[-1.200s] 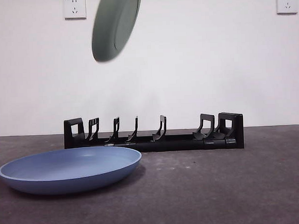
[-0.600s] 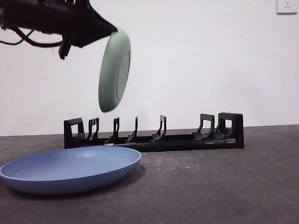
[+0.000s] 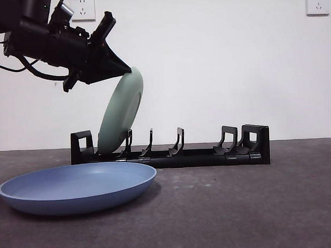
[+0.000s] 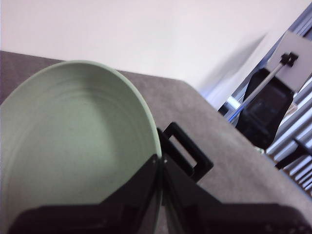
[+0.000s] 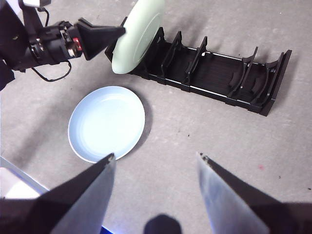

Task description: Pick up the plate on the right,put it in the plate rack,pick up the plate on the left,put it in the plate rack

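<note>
Plate, pale green round plastic (image 3: pixel 120 114), stands on edge w/ its top rim leaning toward the rack's far end and its bottom edge down among the first prongs at one end of the long low black plastic plate rack (image 3: pixel 210 154); whether it touches the rack floor can't be told, since the rack's blocky end hides the contact. Its hollow face looks toward the left claw (image 3: pixel 125 70), its back toward the rest of the rack. Rack's long axis runs straight across the grey counter (image 3: pixel 255 208) in front view. Left claw is clamped on the green plate's upper rim, one jaw on each face, arm coming in from high at the side, so the plate hangs below and just past the claw tips. Left wrist view shows only part of the plate, cut off at the frame edge, w/ one rack end block peeking behind the rim. Right claw (image 5: pixel 155 161) hovers spread wide and empty, well above the counter. Blue shallow round plate (image 3: pixel 78 187) lies flat on the counter near the rack, in front of the green plate's end.
</note>
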You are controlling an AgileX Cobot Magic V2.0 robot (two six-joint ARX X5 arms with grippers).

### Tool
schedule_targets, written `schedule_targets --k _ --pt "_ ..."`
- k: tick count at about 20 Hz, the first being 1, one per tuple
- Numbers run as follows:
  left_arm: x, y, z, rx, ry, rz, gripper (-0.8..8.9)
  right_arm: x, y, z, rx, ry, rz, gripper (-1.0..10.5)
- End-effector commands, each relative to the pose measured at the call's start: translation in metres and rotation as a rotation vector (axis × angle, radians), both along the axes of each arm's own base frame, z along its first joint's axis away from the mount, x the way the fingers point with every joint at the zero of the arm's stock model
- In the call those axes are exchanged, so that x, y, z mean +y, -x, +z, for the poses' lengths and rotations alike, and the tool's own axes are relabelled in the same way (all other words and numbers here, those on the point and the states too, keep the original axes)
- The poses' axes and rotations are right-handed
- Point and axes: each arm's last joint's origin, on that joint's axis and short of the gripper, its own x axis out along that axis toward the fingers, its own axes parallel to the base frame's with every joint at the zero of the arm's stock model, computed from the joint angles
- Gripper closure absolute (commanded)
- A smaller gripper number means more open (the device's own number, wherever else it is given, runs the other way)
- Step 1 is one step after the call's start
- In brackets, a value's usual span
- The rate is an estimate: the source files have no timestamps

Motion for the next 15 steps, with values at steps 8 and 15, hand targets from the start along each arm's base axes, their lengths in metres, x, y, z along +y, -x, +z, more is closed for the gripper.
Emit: schedule_targets --k 8,15 --pt "0.002 0.003 -0.022 0.028 -0.272 -0.002 8.16 0.001 -0.002 -0.003 0.010 0.016 0.011 6.6" --pt "0.002 0.009 -0.012 0.031 -0.240 -0.036 6.31 0.001 -0.002 -0.004 0.019 0.019 0.011 6.6"
